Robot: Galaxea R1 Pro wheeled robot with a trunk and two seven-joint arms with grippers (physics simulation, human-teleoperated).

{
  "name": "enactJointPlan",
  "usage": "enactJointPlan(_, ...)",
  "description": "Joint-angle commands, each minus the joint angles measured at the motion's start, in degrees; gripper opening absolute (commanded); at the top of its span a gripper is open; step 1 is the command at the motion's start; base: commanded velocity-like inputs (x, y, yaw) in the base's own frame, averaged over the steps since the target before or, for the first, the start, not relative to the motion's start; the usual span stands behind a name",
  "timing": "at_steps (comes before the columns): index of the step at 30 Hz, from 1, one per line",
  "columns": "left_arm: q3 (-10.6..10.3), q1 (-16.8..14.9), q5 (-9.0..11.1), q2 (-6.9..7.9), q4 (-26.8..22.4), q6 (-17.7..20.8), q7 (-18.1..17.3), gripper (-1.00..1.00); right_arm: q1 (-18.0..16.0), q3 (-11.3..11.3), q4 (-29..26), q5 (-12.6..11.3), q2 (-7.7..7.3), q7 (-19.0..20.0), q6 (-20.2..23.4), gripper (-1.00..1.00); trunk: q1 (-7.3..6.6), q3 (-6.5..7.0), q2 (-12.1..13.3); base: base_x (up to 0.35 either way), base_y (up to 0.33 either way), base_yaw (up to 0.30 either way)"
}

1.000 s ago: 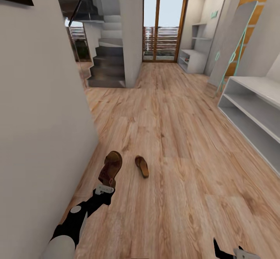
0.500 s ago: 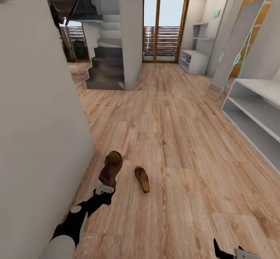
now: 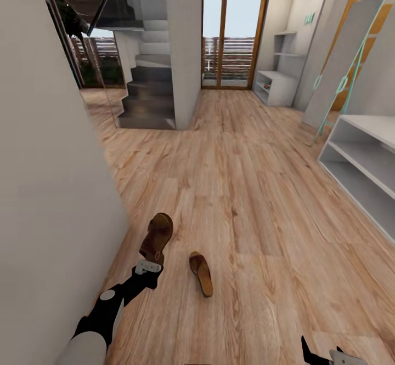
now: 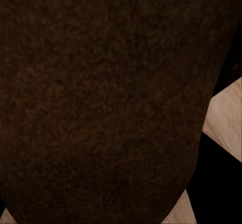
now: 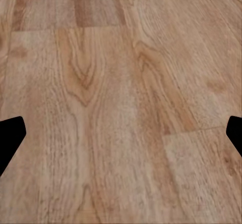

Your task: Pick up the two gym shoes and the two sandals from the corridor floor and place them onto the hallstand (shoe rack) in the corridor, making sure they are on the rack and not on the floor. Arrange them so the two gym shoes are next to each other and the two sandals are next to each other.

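Wood-grain corridor floor (image 3: 258, 189); grey-white hallstand (image 3: 362, 162) at right.

The view has edged forward; floor sandal (image 3: 201, 273) appears nearer.

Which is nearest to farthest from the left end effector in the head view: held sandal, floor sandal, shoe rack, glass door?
1. Held sandal: in the left end effector, raised just ahead of it.
2. Floor sandal: on the wood floor, just to its right.
3. Shoe rack: along the right wall.
4. Glass door: far end of the corridor.
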Motion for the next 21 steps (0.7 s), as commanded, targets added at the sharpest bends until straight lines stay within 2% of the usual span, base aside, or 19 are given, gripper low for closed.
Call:
enactJointPlan(1,0.47,-0.07,-0.52,-0.05,-0.06,-0.34,-0.32,-1.0,-0.07,-0.48,0.03,0.54,0.04,0.35,-0.23,1.0,0.02,-0.05,-0.02,0.339,0.033,0.0)
enactJointPlan(6,0.47,-0.05,-0.52,-0.06,-0.06,-0.38,-0.38,-1.0,-0.07,-0.48,0.03,0.54,0.04,0.35,-0.23,1.0,0.02,-0.05,-0.02,0.325,0.104,0.0)
enactJointPlan(12,0.47,-0.05,-0.52,-0.08,-0.07,-0.38,-0.41,-1.0,-0.07,-0.48,0.1,0.54,0.04,0.35,-0.23,1.0,0.02,-0.05,-0.02,0.279,0.209,0.0)
enactJointPlan(21,0.47,0.0,-0.52,-0.08,-0.07,-0.42,-0.39,-1.0,-0.07,-0.48,0.12,0.54,0.04,0.35,-0.23,1.0,0.02,-0.05,-0.02,0.171,0.203,0.0)
